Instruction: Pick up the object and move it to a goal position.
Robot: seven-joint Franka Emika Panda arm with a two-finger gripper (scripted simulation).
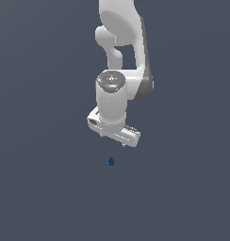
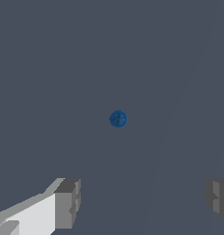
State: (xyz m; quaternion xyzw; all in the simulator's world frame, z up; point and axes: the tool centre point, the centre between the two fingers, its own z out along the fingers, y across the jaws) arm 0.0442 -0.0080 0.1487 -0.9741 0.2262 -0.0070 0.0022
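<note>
Plain dark slate-blue ground (image 1: 36, 197) filling the exterior view edge to edge, flat and featureless; no visible seam between floor and backdrop; same grey-blue surface across the wrist view, crossed by faint, slightly lighter diagonal streaks; even, diffuse lighting, soft shading only

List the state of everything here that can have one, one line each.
Blue blob: free, not held, apart from the gripper, showing beyond the open fingers in the wrist view.
Gripper: open, empty, fingers spread wide.
Arm: reaching down, with the gripper just above the blob in the exterior view.
</note>
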